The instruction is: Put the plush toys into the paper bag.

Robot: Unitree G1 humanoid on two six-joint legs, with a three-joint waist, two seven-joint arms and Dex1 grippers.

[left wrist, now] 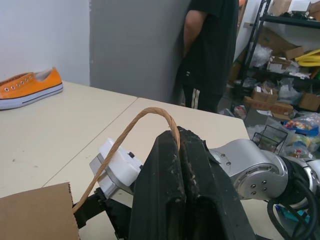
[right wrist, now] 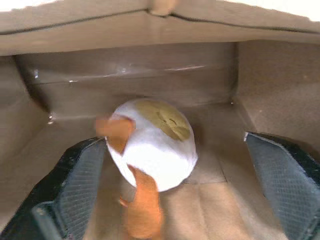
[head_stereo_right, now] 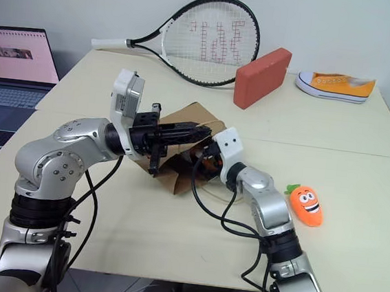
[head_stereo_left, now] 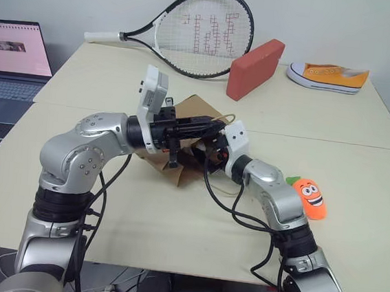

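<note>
The left claw (left wrist: 175, 165) is pinching one twisted handle (left wrist: 135, 130) of the paper bag (head_stereo_right: 183, 121) between fully closed fingers, lifting it so the mouth is gaping toward the right arm. Inside, the right claw (right wrist: 175, 185) is standing wide apart with nothing gripped — the white plush toy (right wrist: 155, 145) is sitting loose between its fingers. The carrot plush toy (head_stereo_left: 310, 197) is lying on the tabletop (head_stereo_left: 363, 121) beside the right arm, outside the bag — probably the next pick.
</note>
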